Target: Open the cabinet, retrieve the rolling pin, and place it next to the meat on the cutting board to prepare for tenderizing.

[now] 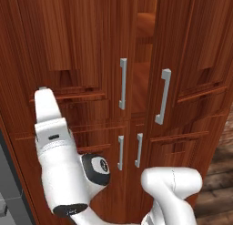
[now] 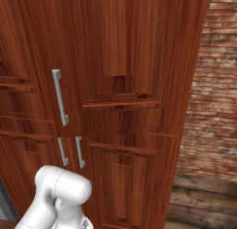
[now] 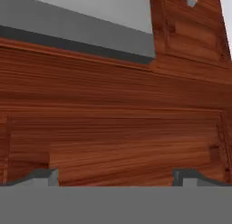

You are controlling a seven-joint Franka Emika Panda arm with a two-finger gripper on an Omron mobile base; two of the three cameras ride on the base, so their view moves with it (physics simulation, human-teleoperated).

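Reddish-brown wood runs across the whole background: the cabinet [image 1: 91, 46] stands tall at 12 o'clock of the arm, its right door swung slightly ajar so a shelf edge [image 1: 146, 23] shows in the gap. Two long silver bar handles [image 1: 123, 83] sit on either side of that gap, shorter handles [image 1: 120, 152] below. At 9 o'clock the tool [image 3: 115, 178] faces a raised door panel, its fingertips [image 3: 45, 177] wide apart, holding nothing. Brick wall [image 2: 215, 84] lies at 3 o'clock.

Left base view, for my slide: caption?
White arm reaching up against the tall wood cabinet, right door already ajar.
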